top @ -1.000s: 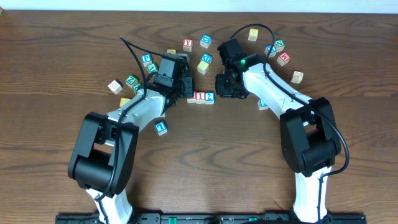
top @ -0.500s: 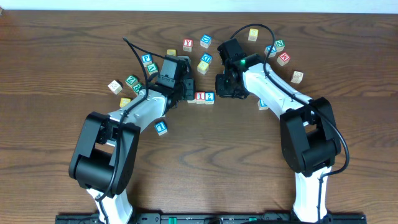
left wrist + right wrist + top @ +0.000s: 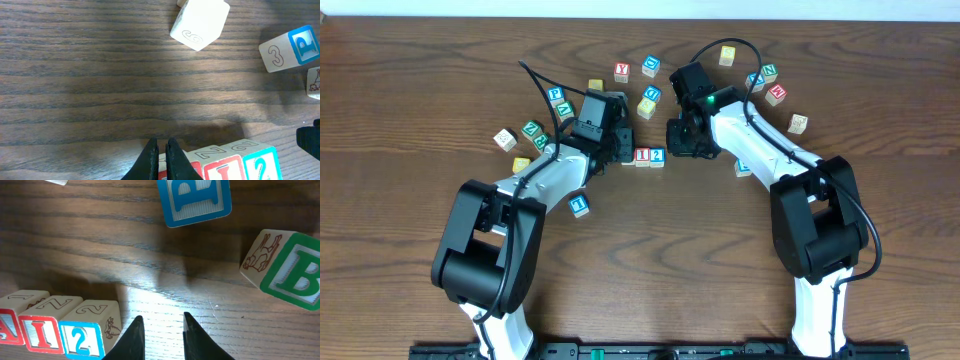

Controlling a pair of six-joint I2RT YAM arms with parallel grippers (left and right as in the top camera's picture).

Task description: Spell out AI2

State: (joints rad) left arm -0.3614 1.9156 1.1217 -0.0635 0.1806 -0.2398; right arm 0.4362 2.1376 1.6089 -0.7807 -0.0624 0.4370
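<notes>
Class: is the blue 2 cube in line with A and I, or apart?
In line: 2 cube touches I cube, which touches A cube.

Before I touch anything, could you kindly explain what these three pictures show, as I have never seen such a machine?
Two robot arms, the left arm and the right arm, work at a wooden table. The wide picture looks straight down. The other two come from a camera on each wrist, so the dark prongs at the bottom are that arm's own tool. The left tool is shut and holds nothing. The right tool is open, also empty. Between them three cubes stand in a row: A, I, 2. Other cubes lie scattered around.
</notes>
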